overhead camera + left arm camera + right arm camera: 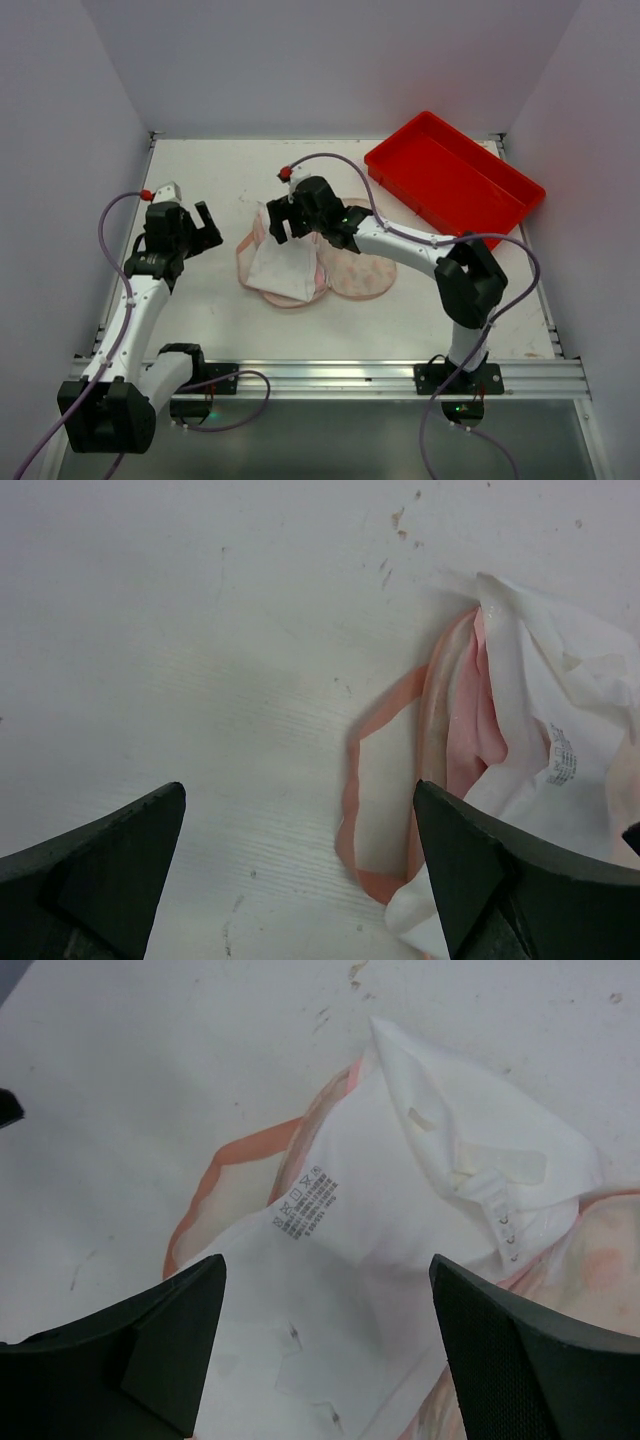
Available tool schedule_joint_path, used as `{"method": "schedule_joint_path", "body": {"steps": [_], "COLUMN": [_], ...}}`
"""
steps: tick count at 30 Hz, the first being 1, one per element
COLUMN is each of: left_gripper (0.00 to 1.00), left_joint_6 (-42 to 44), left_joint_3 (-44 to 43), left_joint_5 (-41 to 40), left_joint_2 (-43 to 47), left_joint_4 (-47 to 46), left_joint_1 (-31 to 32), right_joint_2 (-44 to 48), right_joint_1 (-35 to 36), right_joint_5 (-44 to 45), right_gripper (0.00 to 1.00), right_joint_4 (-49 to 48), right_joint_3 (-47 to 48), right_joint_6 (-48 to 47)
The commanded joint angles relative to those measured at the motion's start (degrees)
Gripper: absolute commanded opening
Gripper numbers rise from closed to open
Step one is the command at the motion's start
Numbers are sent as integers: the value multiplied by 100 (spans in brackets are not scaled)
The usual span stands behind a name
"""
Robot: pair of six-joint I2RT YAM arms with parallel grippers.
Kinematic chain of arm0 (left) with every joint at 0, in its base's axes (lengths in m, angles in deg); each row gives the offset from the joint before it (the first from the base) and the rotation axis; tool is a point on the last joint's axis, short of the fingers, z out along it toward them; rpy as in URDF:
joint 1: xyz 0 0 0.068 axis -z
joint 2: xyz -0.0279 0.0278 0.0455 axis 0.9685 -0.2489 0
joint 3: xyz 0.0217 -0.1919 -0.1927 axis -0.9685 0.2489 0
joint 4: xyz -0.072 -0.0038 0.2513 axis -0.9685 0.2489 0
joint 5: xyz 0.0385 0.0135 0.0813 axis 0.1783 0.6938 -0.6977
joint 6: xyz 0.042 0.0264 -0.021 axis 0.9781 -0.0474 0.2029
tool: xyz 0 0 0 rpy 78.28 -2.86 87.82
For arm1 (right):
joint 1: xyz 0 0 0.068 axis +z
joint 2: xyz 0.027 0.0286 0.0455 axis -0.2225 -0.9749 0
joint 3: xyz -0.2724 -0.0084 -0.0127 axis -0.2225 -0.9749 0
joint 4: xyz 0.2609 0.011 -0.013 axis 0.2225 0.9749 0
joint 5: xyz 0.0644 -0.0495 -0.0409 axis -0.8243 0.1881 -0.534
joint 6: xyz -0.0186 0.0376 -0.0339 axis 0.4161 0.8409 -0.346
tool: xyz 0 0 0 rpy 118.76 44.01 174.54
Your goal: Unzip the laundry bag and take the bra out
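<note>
The laundry bag (pixel 358 274) lies open in the middle of the table, cream with pink print and pink edging. The bra (pixel 285 266), white and floppy, lies crumpled over the bag's left half. My right gripper (pixel 288 222) is open and hovers just above the bra's far end. In the right wrist view the bra (pixel 400 1190) with its care label fills the space between the spread fingers (pixel 325 1360), and the bag (pixel 600 1260) shows at the right. My left gripper (pixel 207 226) is open and empty, left of the bag. Its view (pixel 300 880) shows the bag's pink edging (pixel 352 780) and the bra (pixel 545 680).
A red plastic tray (pixel 455 180) stands at the back right. Walls close off the table (pixel 200 180) on the left, right and back. The right arm's cable loops over the table behind the bag.
</note>
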Motion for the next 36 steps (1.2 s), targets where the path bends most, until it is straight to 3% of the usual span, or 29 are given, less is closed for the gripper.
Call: {"method": "schedule_joint_path", "body": {"steps": [1, 8, 11, 13, 19, 22, 24, 36], "left_gripper": [100, 100, 100, 100, 100, 99, 99, 99], "left_joint_6": [276, 311, 302, 311, 311, 320, 320, 320], "left_joint_3": [79, 61, 79, 79, 88, 79, 96, 96], "left_joint_5": [-370, 34, 69, 69, 183, 219, 236, 184], "left_joint_2": [119, -84, -57, -40, -75, -110, -119, -101], "left_joint_4": [-174, -200, -227, -218, -244, -244, -244, -244], "left_joint_1": [-16, -16, -25, -25, -25, -25, -25, -25], "right_joint_2": [-447, -1142, -1188, -1109, -353, -54, 69, 1457], "right_joint_1": [60, 86, 86, 86, 86, 86, 86, -10], "right_joint_5": [-103, -156, -147, -156, -147, -314, -376, -33], "right_gripper": [84, 76, 62, 45, 11, 8, 1, 0], "right_joint_4": [43, -299, -397, -651, -915, -898, -880, -450], "right_joint_3": [554, 652, 546, 363, -244, -385, -438, -52], "right_joint_6": [-330, -559, -656, -691, -910, -972, -981, -990]}}
